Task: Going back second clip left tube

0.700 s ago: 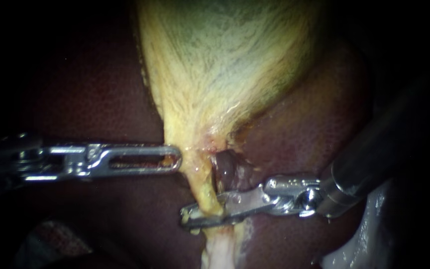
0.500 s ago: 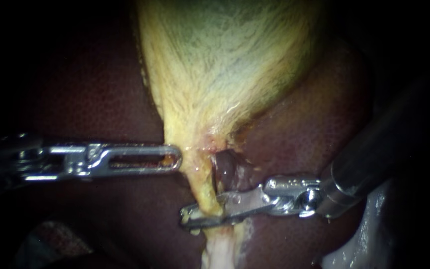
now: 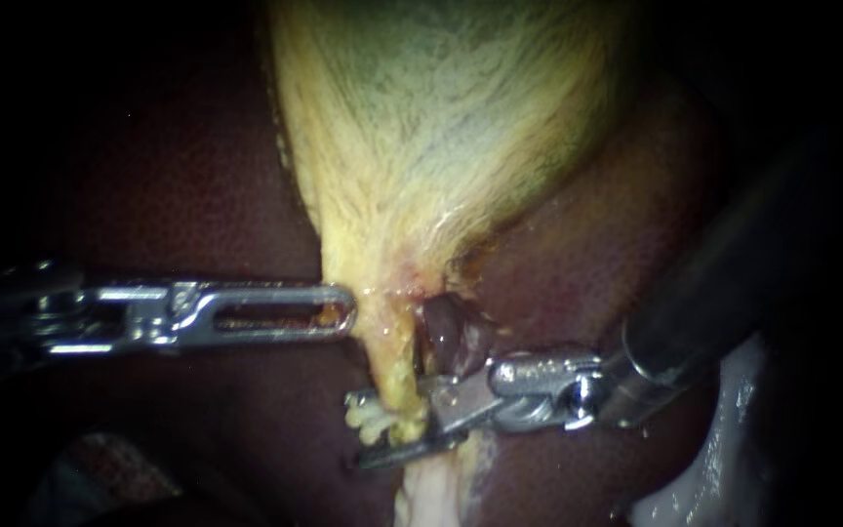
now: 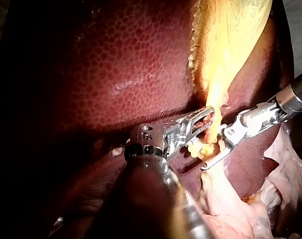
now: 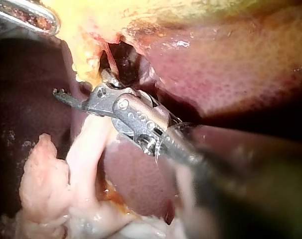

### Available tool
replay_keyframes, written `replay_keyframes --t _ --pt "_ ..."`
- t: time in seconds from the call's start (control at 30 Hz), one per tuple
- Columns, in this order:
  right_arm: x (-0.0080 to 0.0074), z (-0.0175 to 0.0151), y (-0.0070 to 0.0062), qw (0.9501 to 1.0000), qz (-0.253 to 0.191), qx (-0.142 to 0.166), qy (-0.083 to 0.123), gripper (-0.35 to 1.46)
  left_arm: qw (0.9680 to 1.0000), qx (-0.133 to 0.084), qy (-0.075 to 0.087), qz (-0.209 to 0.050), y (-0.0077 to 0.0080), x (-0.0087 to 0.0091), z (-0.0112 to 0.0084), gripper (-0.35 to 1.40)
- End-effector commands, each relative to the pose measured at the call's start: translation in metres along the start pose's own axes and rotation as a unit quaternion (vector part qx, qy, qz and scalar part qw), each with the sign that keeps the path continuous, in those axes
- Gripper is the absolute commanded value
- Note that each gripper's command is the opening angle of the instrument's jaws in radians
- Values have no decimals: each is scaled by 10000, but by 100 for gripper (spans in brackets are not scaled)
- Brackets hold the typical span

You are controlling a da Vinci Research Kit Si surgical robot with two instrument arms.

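Observation:
The yellow-green gallbladder (image 3: 441, 127) narrows down to the left tube (image 3: 394, 356), a thin yellow strand. My left instrument (image 3: 343, 312) reaches in level from the left, its slotted jaws shut on the edge of the gallbladder's neck; the left wrist view shows the same hold (image 4: 208, 115). My right instrument (image 3: 358, 429) comes in from the right, its jaws open, one above and one below the tube, where bunched yellow tissue (image 3: 373, 418) sits between them. The right wrist view shows those jaws (image 5: 78, 92) across the strand. I cannot make out a clip.
Dark red liver (image 3: 178, 195) lies on both sides of the gallbladder. A darker stub of tissue (image 3: 446, 332) sits just right of the left tube. Pale fatty tissue (image 3: 431, 493) hangs under the jaws, and more pale tissue (image 3: 724, 459) lies under the right shaft.
My right instrument's jaws have opened; they lay pressed on the tube before. Its wrist and shaft have shifted a little to the left. The left instrument and gallbladder have not moved.

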Motion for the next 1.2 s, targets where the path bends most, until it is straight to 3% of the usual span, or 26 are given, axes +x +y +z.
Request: replay_keyframes --t 0.03,0.17,0.5,0.77,1.03,1.2 --pt "-1 -2 1 10000 -64 -12 -1 60 10000 0 -1 1 0 0 0 -35" --pt "-4 -6 2 9987 -507 -9 -34 60 10000 0 -1 1 0 0 -1 -35" --pt "-11 -24 8 9891 -1468 6 -86 60 10000 2 0 2 0 0 -2 -35" --pt "-17 -36 8 9882 -1529 -6 -119 60 10000 5 3 5 1 1 -3 -35" --pt "-19 -65 -7 9902 -1392 -46 -100 60 10000 7 5 6 2 1 -4 -35" --pt "-13 -101 -14 9907 -1304 -364 -97 60 10000 8 6 6 2 1 -4 -35"
